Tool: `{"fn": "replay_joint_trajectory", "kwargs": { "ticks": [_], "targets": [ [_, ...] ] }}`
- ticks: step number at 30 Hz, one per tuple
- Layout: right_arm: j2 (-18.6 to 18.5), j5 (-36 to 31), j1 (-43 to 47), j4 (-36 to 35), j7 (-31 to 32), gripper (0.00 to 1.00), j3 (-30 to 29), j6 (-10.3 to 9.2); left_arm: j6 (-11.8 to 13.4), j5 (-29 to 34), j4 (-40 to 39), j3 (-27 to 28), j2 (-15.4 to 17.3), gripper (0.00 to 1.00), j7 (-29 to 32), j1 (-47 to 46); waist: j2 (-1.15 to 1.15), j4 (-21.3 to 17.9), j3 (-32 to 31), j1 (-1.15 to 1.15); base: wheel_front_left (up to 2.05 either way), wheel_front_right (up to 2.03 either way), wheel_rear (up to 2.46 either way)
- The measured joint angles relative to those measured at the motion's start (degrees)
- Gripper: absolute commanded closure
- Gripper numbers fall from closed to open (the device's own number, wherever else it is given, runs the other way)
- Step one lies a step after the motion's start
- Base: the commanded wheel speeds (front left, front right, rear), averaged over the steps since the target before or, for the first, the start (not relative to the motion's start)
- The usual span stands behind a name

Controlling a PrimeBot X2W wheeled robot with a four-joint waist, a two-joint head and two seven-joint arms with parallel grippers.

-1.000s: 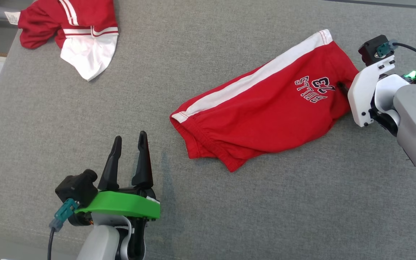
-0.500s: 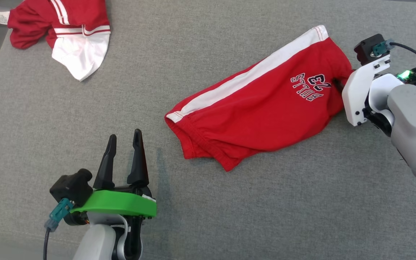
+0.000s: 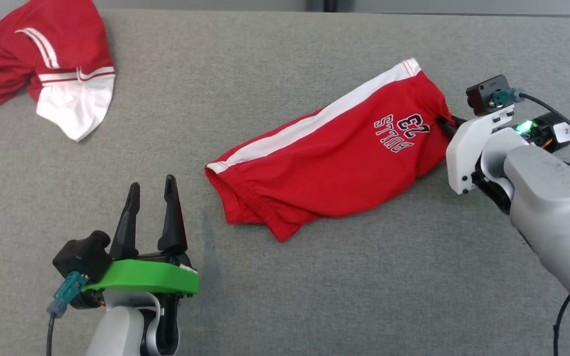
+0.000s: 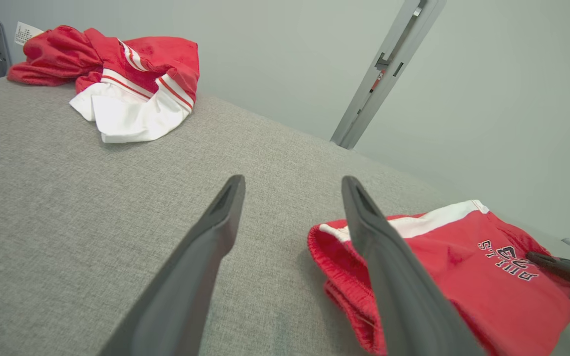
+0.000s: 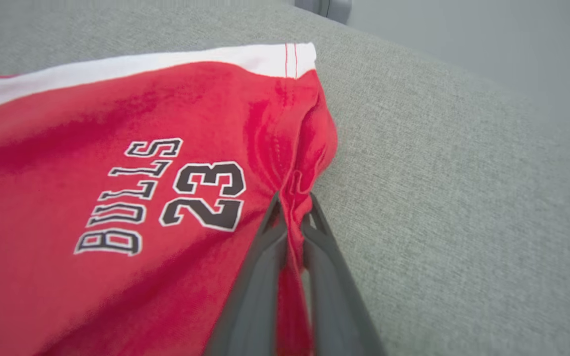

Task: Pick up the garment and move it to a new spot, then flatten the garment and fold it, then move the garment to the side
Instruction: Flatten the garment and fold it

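The head camera has shifted since a second ago. The right gripper (image 5: 292,198) has clamped onto a fold at the 3 o'clock edge of the shorts (image 3: 334,163), which lie mid-surface. The left gripper (image 3: 151,185) hangs released at 7 o'clock. Bare grey surface (image 3: 344,296) spreads toward 6 o'clock, and another garment (image 3: 52,74) sits at 10 o'clock.

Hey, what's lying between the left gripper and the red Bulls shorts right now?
Nothing: only bare grey cloth surface separates the left gripper from the red shorts, as the head view shows.
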Motion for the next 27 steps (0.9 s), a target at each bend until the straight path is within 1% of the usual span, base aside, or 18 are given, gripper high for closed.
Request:
{"fn": "replay_joint_trajectory", "kwargs": {
  "ticks": [3, 6, 11, 15, 19, 23, 27],
  "targets": [
    [1.1, 1.2, 2.1, 0.9, -3.3, 1.0, -1.4, 0.0, -0.3, 0.7, 0.5, 1.0, 0.0, 0.0, 0.0, 0.2, 0.0, -1.9, -1.3, 0.0, 0.0, 0.0, 0.0],
    [2.3, 1.8, 4.6, 2.8, -7.3, 1.0, -2.8, 0.0, -0.6, 2.7, 1.3, 1.5, 0.0, 0.0, 0.0, 1.0, 0.0, -4.2, -2.7, 0.0, 0.0, 0.0, 0.0],
    [4.7, 3.3, 9.0, 4.4, -10.8, 1.0, -5.5, 0.0, -0.7, 3.3, 2.2, 2.1, 0.0, 0.0, 0.0, 2.9, 0.0, -7.8, -5.0, 0.0, 0.0, 0.0, 0.0],
    [5.4, 3.4, 11.9, 5.1, -11.7, 1.0, -8.3, 0.0, -0.7, 3.3, 2.9, 2.4, 0.0, 0.0, 0.0, 4.5, 0.0, -10.6, -6.9, 0.0, 0.0, 0.0, 0.0],
    [4.8, 1.4, 13.2, 2.7, -11.9, 1.0, -13.1, 0.0, -0.6, 3.3, 3.0, 2.5, 0.0, 0.0, 0.0, 5.0, 0.0, -12.8, -8.5, 0.0, 0.0, 0.0, 0.0],
    [4.5, -2.0, 15.5, 1.0, -11.9, 1.0, -17.3, 0.0, -0.6, 3.4, 3.3, 1.9, 0.0, 0.0, 0.0, 5.6, 0.0, -13.8, -9.8, 0.0, 0.0, 0.0, 0.0],
    [4.2, -5.4, 16.1, 0.8, -11.9, 1.0, -20.8, 0.0, -0.6, 3.2, 3.6, 0.8, 0.0, 0.0, 0.0, 5.6, 0.0, -13.2, -10.1, 0.0, 0.0, 0.0, 0.0]
  ]
}}
